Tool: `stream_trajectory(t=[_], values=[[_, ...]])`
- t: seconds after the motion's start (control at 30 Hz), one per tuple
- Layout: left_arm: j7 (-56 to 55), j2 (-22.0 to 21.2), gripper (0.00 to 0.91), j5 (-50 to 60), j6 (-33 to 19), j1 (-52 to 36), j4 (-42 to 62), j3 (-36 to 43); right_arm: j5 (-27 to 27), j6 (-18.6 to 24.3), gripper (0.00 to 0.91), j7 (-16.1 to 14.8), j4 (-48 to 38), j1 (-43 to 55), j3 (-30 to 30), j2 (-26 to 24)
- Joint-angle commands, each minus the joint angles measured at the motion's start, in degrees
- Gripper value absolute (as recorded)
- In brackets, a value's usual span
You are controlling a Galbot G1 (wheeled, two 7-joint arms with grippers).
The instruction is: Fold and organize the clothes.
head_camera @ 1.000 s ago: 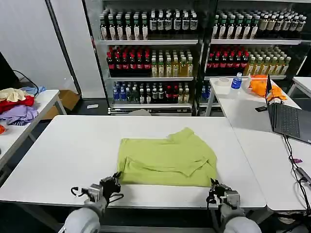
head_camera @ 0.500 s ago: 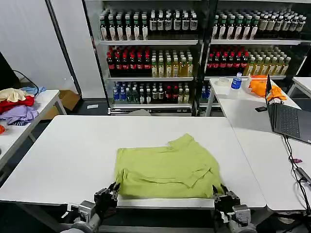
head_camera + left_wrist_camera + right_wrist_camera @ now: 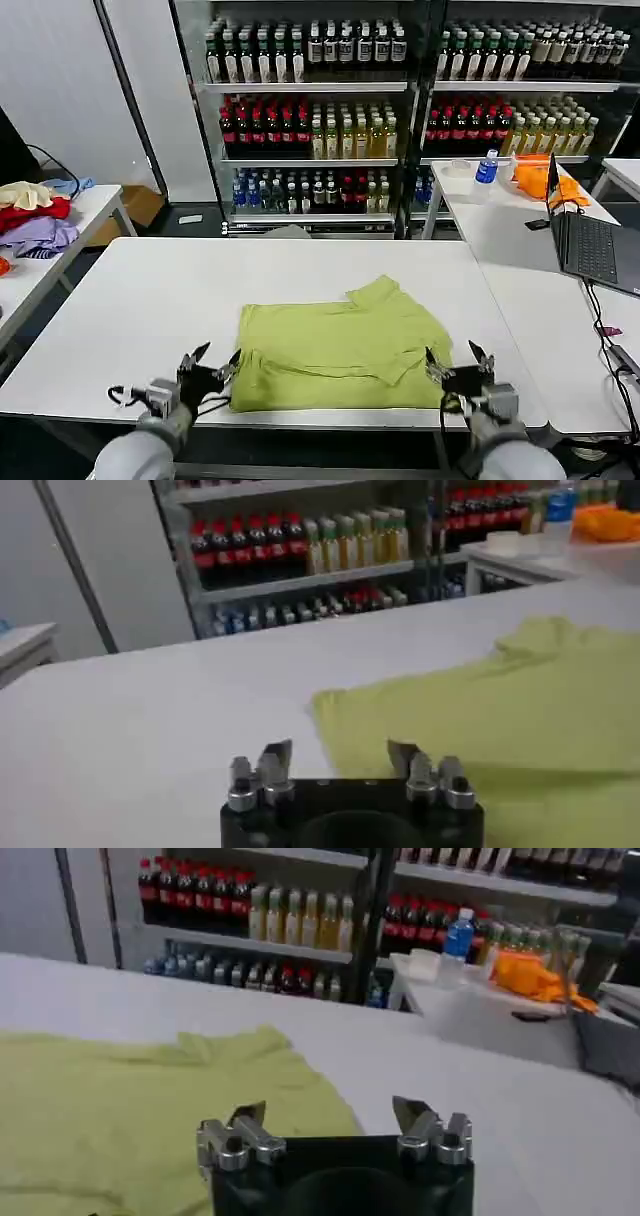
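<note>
- Lying flat on the white table [image 3: 150, 300], the lime T-shirt [image 3: 340, 345] sits folded into a rough rectangle near the table's front edge, one sleeve or collar flap poking out at its far side.
- At the shirt's near left corner, the left end effector [image 3: 212, 362] hovers well above the table, fingers spread wide and gripping nothing.
- From the left wrist view, the open fingers [image 3: 272, 763] frame the shirt's corner [image 3: 480, 720], with the fabric spreading away from it.
- At the shirt's near right corner, the right end effector [image 3: 455, 362] is just as wide open, and empty too.
- From the right wrist view, its fingertips [image 3: 245, 1118] stand apart above the yellow-green cloth [image 3: 130, 1108].
- Behind the shirt, beyond the table, drink coolers [image 3: 400, 100] line the wall, and a laptop [image 3: 590, 245] sits on the neighbouring table to the shirt's right.
</note>
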Motion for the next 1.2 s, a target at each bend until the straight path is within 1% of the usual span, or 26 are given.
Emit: stream_trajectory(t=[0.03, 0.27, 0.47, 0.6, 0.7, 0.93, 0.97, 1.0, 1.03, 1.07, 1.1, 1.13, 1.17, 1.2], values=[[-1.3, -1.4, 0.907, -4.9, 0.6, -22.8, 18.4, 10.0, 5.5, 0.0, 0.907, 0.4, -20.3, 24.0, -8.2, 0.5], [-1.6, -4.1, 0.907, -4.9, 1.3, -29.3, 24.9, 14.8, 7.8, -0.1, 0.907, 0.3, -30.3, 31.8, -12.5, 2.8], [-1.7, -7.3, 0.907, -4.8, 1.8, -32.0, 29.5, 17.4, 7.9, -0.1, 0.907, -0.4, -39.7, 37.6, -14.4, 6.1], [-1.5, -7.6, 0.907, -4.6, 1.8, -32.6, 30.9, 17.9, 7.7, 0.0, 0.907, -1.1, -45.3, 40.8, -15.3, 8.2], [-1.6, -7.8, 0.907, -4.7, 1.7, -32.9, 31.8, 17.8, 6.5, 0.0, 0.907, -1.6, -49.0, 42.8, -15.0, 10.4], [-1.4, -8.0, 0.907, -5.3, 2.1, -32.5, 32.4, 17.8, 4.9, 0.0, 0.907, -2.3, -55.6, 45.8, -16.3, 14.1], [-1.2, -7.9, 0.887, -5.4, 2.2, -32.2, 32.3, 17.8, 4.6, 0.0, 0.907, -2.4, -56.4, 46.0, -16.3, 14.6], [-1.1, -7.8, 0.524, -5.4, 2.2, -32.1, 32.2, 17.8, 4.5, 0.0, 0.907, -2.5, -57.1, 46.3, -16.3, 15.0], [-1.0, -7.6, 0.373, -5.5, 2.1, -31.9, 32.1, 17.9, 4.5, 0.0, 0.907, -2.5, -57.7, 46.4, -16.3, 15.4], [-0.9, -7.5, 0.131, -5.6, 2.1, -31.7, 31.9, 18.0, 4.5, 0.0, 0.907, -2.5, -58.1, 46.5, -16.3, 15.6], [-0.7, -7.5, 0.091, -5.6, 2.1, -31.6, 31.8, 18.0, 4.5, 0.0, 0.756, -2.5, -58.6, 46.5, -16.3, 15.9], [-0.5, -7.3, 0.060, -5.7, 2.1, -31.3, 31.7, 18.0, 4.5, 0.0, 0.544, -2.4, -59.0, 46.5, -16.4, 16.0], [-0.4, -7.2, 0.040, -5.8, 2.1, -31.1, 31.5, 18.0, 4.5, 0.0, 0.151, -2.4, -59.5, 46.4, -16.5, 16.3], [-0.2, -7.1, 0.020, -5.8, 2.1, -30.9, 31.4, 17.9, 4.6, 0.0, 0.000, -2.4, -59.6, 46.3, -16.5, 16.3]])
